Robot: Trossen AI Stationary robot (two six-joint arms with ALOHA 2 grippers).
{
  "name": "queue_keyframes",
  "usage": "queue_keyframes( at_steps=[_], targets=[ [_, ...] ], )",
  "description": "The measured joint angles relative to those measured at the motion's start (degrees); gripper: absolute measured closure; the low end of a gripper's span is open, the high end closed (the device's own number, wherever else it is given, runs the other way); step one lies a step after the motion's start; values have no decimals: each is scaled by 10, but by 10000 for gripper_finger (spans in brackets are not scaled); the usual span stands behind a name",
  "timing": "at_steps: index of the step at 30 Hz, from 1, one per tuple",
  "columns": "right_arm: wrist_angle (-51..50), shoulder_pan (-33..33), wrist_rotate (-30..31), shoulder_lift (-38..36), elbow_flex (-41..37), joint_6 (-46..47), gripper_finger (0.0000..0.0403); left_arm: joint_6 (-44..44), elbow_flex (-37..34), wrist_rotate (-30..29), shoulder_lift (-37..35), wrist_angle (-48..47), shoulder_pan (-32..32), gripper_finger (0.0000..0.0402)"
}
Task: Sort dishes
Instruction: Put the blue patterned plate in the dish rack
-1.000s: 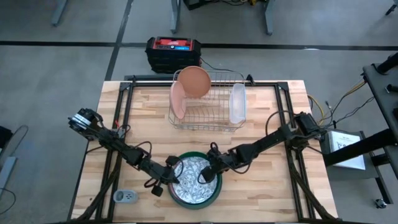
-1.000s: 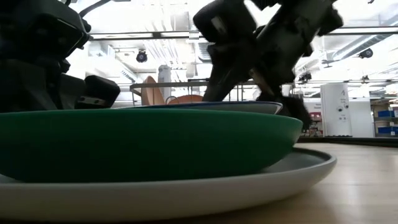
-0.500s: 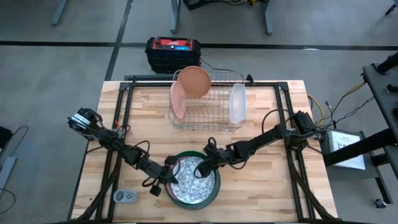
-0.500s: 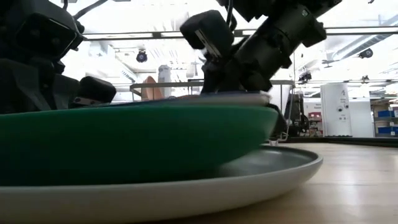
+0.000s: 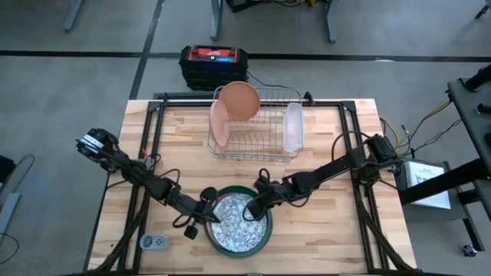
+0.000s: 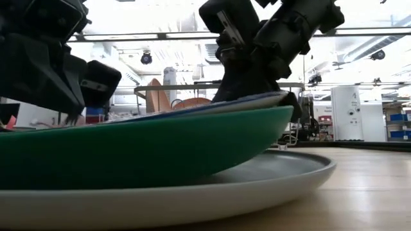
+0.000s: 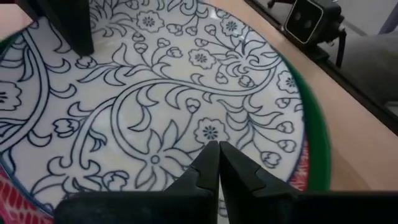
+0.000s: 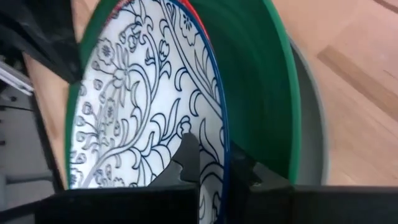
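Note:
A stack of dishes sits at the table's near middle: a pale grey plate (image 6: 289, 173) at the bottom, then a dark green one (image 5: 265, 234), a red-rimmed one (image 8: 200, 28) and a blue-and-white patterned plate (image 5: 239, 218) on top. My right gripper (image 5: 255, 207) is shut on the top plate's right rim. My left gripper (image 5: 207, 208) is shut at the stack's left rim, its tips (image 7: 217, 146) over the patterned face. In the low view the green plate (image 6: 160, 144) tilts, its right side up. My right gripper pinches the patterned plate's right rim (image 8: 219, 134) between its two fingers, one finger (image 8: 186, 152) on the plate's face and one (image 8: 241, 169) behind it, against the green plate's inside. It comes slanting down from the table's right. That rim is raised (image 6: 270, 99). My left gripper's shut tips lie close over the patterned plate; I cannot tell whether they touch it.
A silver wire rack (image 5: 261, 146) stands at the far middle with two terracotta-pink plates (image 5: 239, 100) (image 5: 219, 123) on edge and a clear tub (image 5: 293, 126). A small grey object (image 5: 153, 242) lies at the near left. A black-and-red box (image 5: 213, 65) sits beyond the far edge.
My right gripper has moved in over the stack's right rim and shut on the patterned plate there. The right side of the patterned and green plates has tipped up, while their left side stays low on the grey plate.

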Motion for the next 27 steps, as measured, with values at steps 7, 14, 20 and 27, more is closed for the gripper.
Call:
queue_keyframes(
  at_steps=[7, 14, 20, 27],
  targets=[
    [-9, 1, 5, -1, 0, -38, 386, -22, 1, -8, -7, -43, 0, 401],
    [-14, 1, 36, 3, -4, -13, 323, -44, 1, -10, 11, -52, 0, 401],
    [-10, 1, 38, 3, -6, -2, 282, -67, 2, -10, 23, -45, 0, 401],
    [-1, -1, 46, 3, -6, -5, 305, -67, 2, -12, 33, -35, 0, 401]
  ],
)
